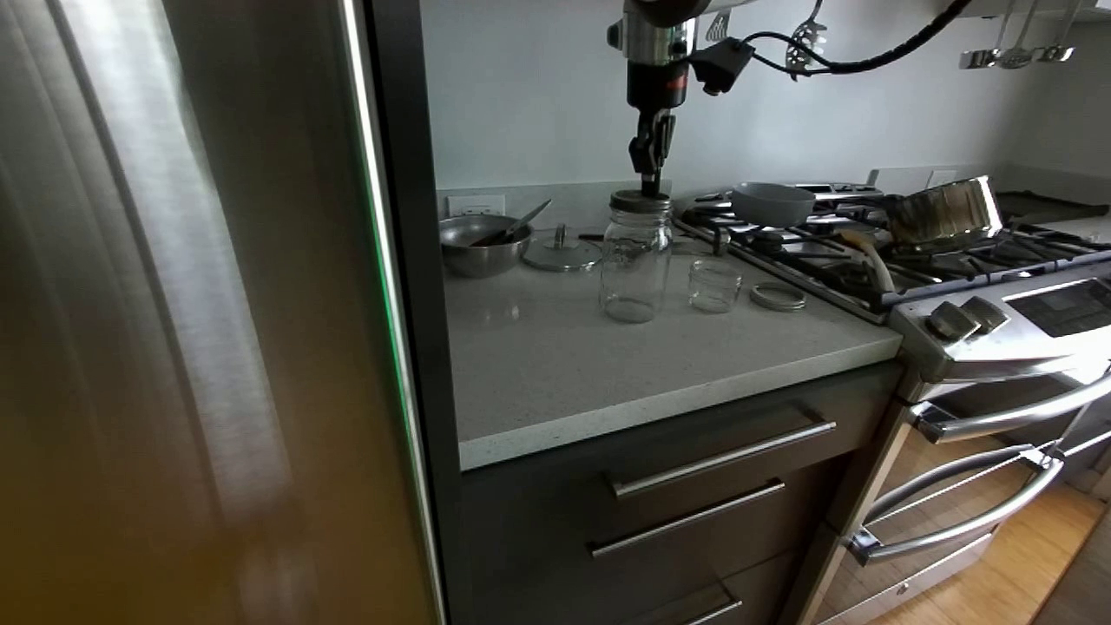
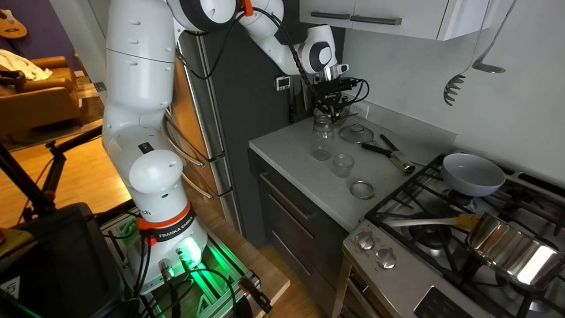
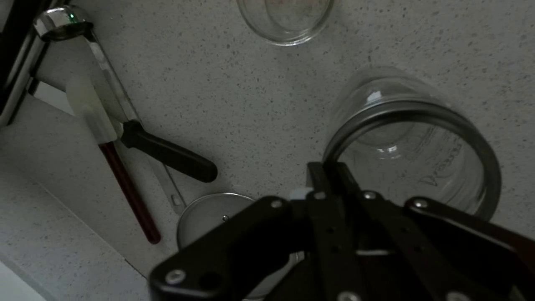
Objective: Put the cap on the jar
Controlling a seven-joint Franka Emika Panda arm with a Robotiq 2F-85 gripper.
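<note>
arm (image 2: 137, 84) bent, reaching over the counter (image 1: 542, 365), its end pointing down | one tall jar (image 1: 634, 273), one short tumbler (image 1: 714, 289), one metal ring (image 1: 779, 306) flat beside the tumbler, one ring-shaped cap (image 1: 636, 205) | cap at the jar's mouth, pinched at one edge by the gripper (image 3: 329, 167); whether seated, cannot tell

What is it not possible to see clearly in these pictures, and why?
Wrist view: gripper hides parts of ring and glass lid.
Wrist view: ring hides the rim of the jar.
Wrist view: top edge cuts off short glass.
In an exterior view: bottom edge cuts off stove's black panel.
</note>
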